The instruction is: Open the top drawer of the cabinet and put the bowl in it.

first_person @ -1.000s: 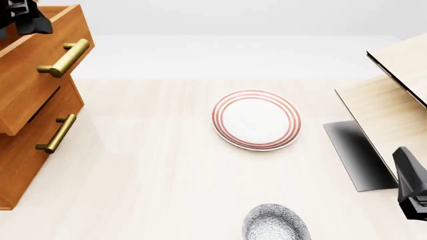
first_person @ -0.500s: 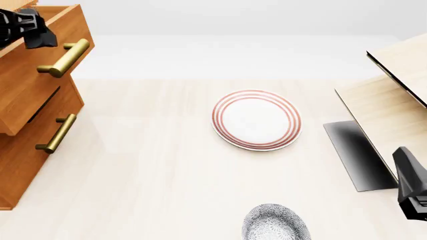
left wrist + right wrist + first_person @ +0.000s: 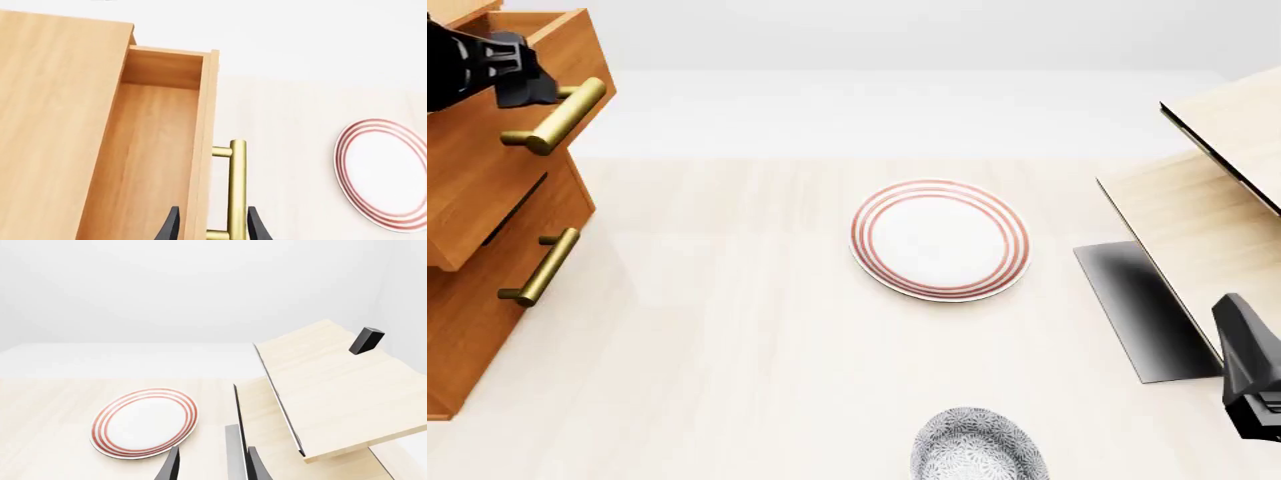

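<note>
The cabinet (image 3: 474,340) stands at the table's left edge. Its top drawer (image 3: 487,160) is pulled out; the left wrist view shows its bare inside (image 3: 150,165) and brass handle (image 3: 237,190). My left gripper (image 3: 523,80) is open just above the handle (image 3: 557,115). In its wrist view the gripper (image 3: 212,227) has one finger on each side of the drawer front and handle. The speckled bowl (image 3: 978,448) sits at the near edge, cut off by the frame. My right gripper (image 3: 1248,385) is open and empty at the near right, away from the bowl.
A white plate with red rings (image 3: 940,240) lies mid-table and also shows in the right wrist view (image 3: 145,422). A pale wood structure (image 3: 1214,200) with a dark grey base panel (image 3: 1141,310) fills the right side. A second drawer handle (image 3: 541,268) sits below the top drawer.
My left gripper has moved down and to the right over the open drawer, toward its handle. The drawer, bowl, plate and right arm have not moved.
</note>
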Available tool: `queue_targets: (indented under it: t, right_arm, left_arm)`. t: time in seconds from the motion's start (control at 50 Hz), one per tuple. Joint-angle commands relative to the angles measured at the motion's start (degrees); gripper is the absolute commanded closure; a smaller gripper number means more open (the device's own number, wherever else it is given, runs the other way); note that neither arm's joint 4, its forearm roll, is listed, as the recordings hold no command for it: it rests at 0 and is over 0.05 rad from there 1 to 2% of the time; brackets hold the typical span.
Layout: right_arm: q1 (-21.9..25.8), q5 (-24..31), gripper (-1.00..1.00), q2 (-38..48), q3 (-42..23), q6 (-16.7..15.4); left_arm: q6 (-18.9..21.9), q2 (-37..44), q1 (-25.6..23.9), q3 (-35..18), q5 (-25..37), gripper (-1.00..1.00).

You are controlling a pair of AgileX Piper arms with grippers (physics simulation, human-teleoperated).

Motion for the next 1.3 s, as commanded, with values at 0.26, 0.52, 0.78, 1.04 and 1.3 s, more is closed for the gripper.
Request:
queue_targets:
  t: [0.26, 0.52, 0.78, 1.04, 1.3]
  right_arm:
    - [0.0, 0.0, -1.00, -0.1, 0.0, 0.0]
    - [0.0, 0.0, -1.00, -0.1, 0.0, 0.0]
    - [0.0, 0.0, -1.00, -0.1, 0.0, 0.0]
    - [0.0, 0.0, -1.00, -0.1, 0.0, 0.0]
    - [0.0, 0.0, -1.00, -0.1, 0.0, 0.0]
  left_arm:
    - [1.9, 0.2, -4.5, -0.6, 1.1, -1.00]
    - [1.8, 1.0, -6.3, -0.8, 0.9, -1.00]
    - [2.5, 1.0, -8.3, -2.0, 2.2, -1.00]
    - [1.9, 1.8, -11.3, -2.5, 2.0, -1.00]
    - [1.5, 2.3, -13.6, -3.0, 2.3, -1.00]
